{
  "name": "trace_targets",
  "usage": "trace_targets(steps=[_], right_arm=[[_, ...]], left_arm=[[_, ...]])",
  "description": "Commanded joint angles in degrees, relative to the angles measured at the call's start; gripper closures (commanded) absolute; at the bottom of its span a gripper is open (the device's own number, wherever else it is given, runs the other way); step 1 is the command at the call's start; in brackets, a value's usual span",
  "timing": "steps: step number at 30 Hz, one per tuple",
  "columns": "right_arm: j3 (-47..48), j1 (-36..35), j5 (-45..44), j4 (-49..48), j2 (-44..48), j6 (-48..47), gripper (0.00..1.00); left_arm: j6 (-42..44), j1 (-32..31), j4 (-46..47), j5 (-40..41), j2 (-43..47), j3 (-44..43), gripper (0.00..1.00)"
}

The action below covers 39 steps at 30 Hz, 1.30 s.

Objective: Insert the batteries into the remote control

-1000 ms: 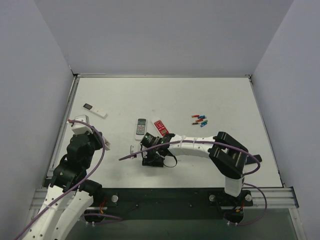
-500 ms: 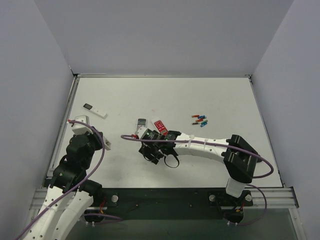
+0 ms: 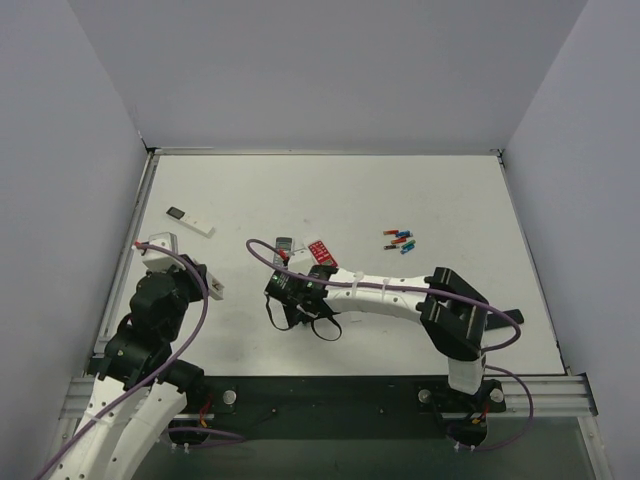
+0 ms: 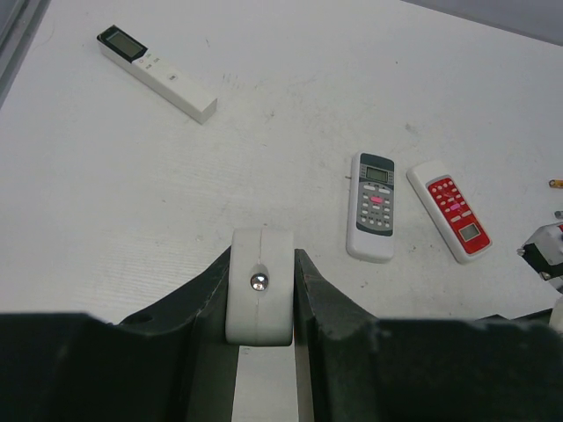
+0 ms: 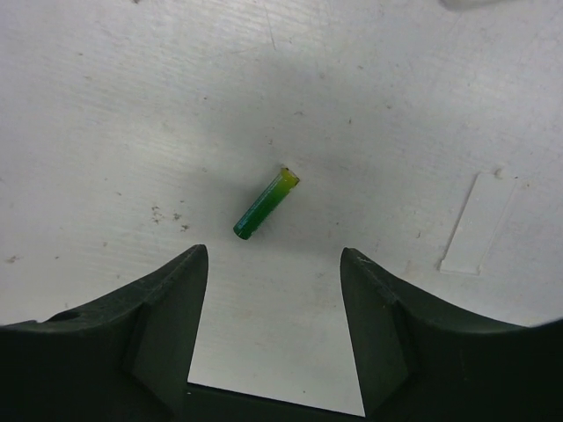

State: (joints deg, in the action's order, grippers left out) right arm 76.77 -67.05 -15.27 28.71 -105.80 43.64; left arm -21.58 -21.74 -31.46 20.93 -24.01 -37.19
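Observation:
My left gripper (image 3: 165, 255) is shut on the long white remote control (image 4: 259, 299), which fills the gap between its jaws (image 4: 261, 264) and is held off the table at the left. My right gripper (image 3: 284, 292) is open above the table centre. In the right wrist view one green battery (image 5: 266, 204) lies on the table just beyond its open fingertips (image 5: 273, 259), not touched. Several more batteries (image 3: 400, 240), red, blue and green, lie in a loose cluster to the right.
A grey-faced remote (image 4: 373, 207) and a red-faced remote (image 4: 452, 210) lie side by side beyond my right gripper. A slim white remote control with a dark screen (image 3: 190, 221) lies at the far left. A flat white strip (image 5: 479, 221) lies right of the green battery.
My right arm has risen a little and turned and its gripper now hovers over the green battery. My left arm has stayed still with the remote.

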Motion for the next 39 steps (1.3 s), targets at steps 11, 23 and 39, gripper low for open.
trace_targets(steps=[11,23,39], right_arm=[[5.5,1.4,2.3,6.1,-7.6,5.7,0.62],[5.1,2.8,5.5,6.9,-9.8,6.2,0.77],[-6.8,1.7,1.3,3.4,9.3,-10.5,1.00]], left_arm=[[0.1,-1.3,3.3,-0.4,1.9,-0.3,1.00],[-0.2,-1.2,3.5,-0.7,1.9,-0.3,1.00],[-14.3,-1.3,20.6,-26.9,0.2,9.9,1.00]])
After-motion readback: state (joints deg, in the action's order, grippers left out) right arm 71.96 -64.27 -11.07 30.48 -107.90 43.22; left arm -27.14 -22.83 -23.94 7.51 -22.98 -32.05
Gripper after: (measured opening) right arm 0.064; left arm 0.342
